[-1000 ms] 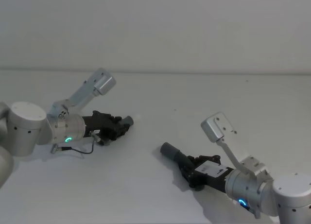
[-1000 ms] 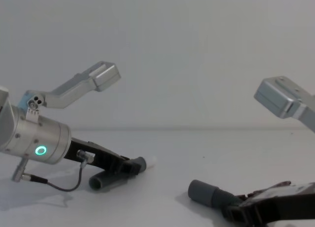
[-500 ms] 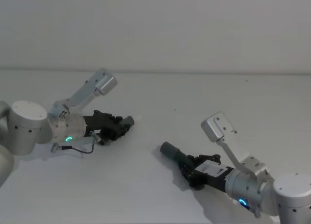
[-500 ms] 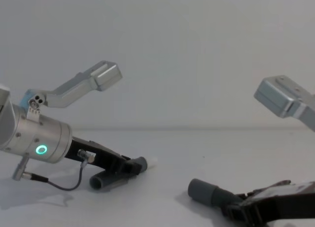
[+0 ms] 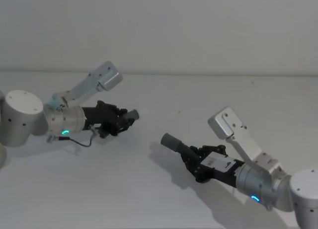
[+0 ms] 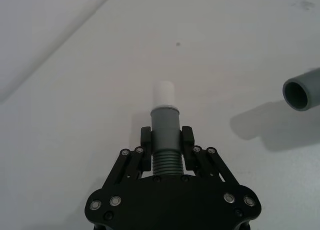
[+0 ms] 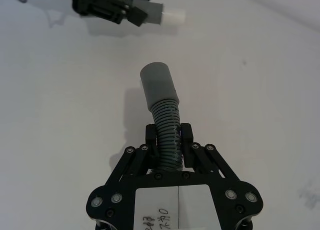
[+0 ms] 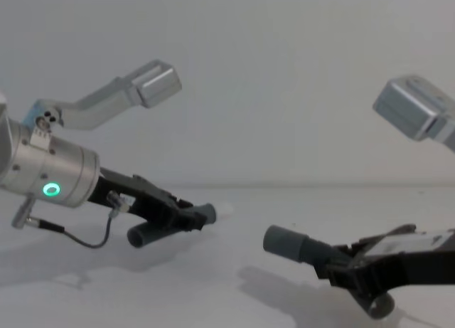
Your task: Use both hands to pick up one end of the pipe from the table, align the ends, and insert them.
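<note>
My left gripper (image 5: 120, 120) is shut on the short dark grey pipe piece (image 6: 165, 126), just behind its collar. The piece's white tip (image 6: 163, 93) points toward the right arm. My right gripper (image 5: 195, 162) is shut on the ribbed part of the longer pipe piece (image 7: 167, 132). Its smooth grey socket end (image 7: 157, 84) points toward the left arm. Both pieces hang a little above the white table (image 5: 124, 189) and cast shadows on it. A gap separates the white tip (image 8: 226, 208) from the socket end (image 8: 281, 241), which sits lower and to the right.
A pale wall (image 5: 198, 25) rises behind the table's far edge. A silver camera bracket (image 8: 416, 118) stands up over each wrist. A thin black cable (image 8: 85, 239) loops under the left wrist. Bare table lies between and in front of the arms.
Both grippers have risen, lifting their pipe pieces off the table. The right arm has pushed the socket end forward and up; the left piece has shifted slightly up and right.
</note>
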